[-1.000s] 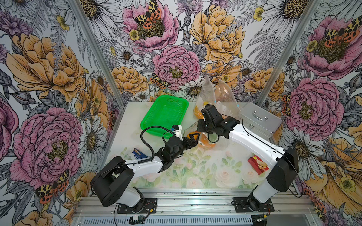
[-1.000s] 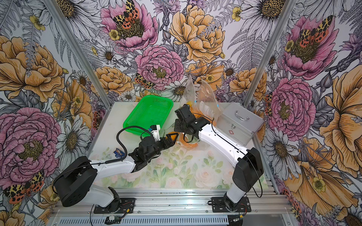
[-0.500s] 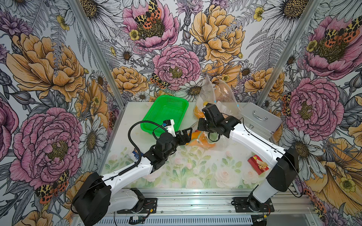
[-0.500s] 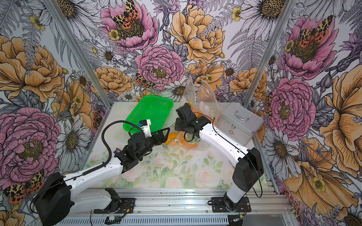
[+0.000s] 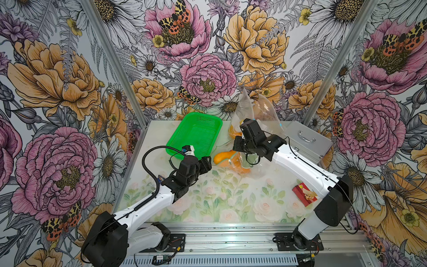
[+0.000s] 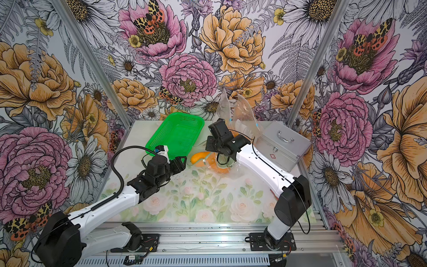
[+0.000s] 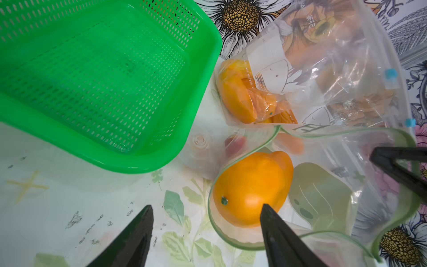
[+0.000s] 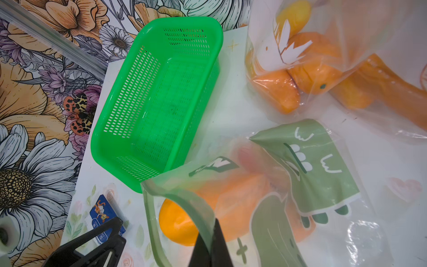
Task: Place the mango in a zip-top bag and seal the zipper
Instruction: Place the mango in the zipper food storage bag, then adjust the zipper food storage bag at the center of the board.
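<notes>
Bagged mango (image 7: pixel 251 189), right pincer (image 8: pixel 212 231) pinching rim (image 8: pixel 150 208)

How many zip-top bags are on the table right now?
3. A green-printed bag lies mid-table, rim pinched by the right tool, mango at its mouth. Two clear bags stand upright behind it, overlapping; another could hide behind them.

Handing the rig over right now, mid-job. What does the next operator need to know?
Left gripper: open, holding nothing, fingers at the near end of the orange mango.
Right gripper: shut on the green zipper rim of the clear zip-top bag with the green print, holding its mouth open.
Done: mango inside the bag, one end just within the open mouth.
Left: push it deeper in, then seal the zipper.
</notes>
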You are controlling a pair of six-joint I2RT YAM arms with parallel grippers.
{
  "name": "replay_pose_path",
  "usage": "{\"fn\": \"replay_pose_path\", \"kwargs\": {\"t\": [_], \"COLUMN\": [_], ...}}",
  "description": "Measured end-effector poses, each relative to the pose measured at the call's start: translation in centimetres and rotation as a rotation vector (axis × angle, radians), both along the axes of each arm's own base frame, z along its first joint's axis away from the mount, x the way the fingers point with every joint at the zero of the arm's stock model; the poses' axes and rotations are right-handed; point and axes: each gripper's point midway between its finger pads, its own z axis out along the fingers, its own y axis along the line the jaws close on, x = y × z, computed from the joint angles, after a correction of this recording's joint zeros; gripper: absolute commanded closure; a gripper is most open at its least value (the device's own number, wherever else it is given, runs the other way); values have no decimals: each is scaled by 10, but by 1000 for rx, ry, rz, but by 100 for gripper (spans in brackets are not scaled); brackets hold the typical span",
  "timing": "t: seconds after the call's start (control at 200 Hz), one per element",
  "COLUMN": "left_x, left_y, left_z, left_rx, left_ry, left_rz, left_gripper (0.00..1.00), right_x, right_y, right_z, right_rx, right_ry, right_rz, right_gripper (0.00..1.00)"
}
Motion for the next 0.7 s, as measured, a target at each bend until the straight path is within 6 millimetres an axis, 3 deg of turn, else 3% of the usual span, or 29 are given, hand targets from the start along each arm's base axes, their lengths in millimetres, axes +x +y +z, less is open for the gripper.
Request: {"fn": "replay_pose_path", "kwargs": {"t": [0.16, 0.305, 0.465, 0.585, 0.696], "left_x": [1, 6, 11, 15, 18], "left_y": [3, -8, -20, -27, -33], "left_z": [-10, -8, -24, -39, -46], "left_rx": [-80, -139, -160, -180, -198], "left_ry": [34, 27, 66, 102, 115], "left_rz": [-2, -38, -69, -80, -90], "left_gripper": [28, 28, 31, 43, 64], "right_x": [0, -1, -1, -1, -1], "right_y": [1, 1, 2, 3, 4], "right_z": [0, 0, 0, 1, 1], "right_rx": [3, 5, 7, 13, 17], "right_ry": [2, 3, 4, 3, 5], "right_rz": [3, 5, 6, 11, 16], "right_gripper": [100, 100, 100, 100, 100]}}
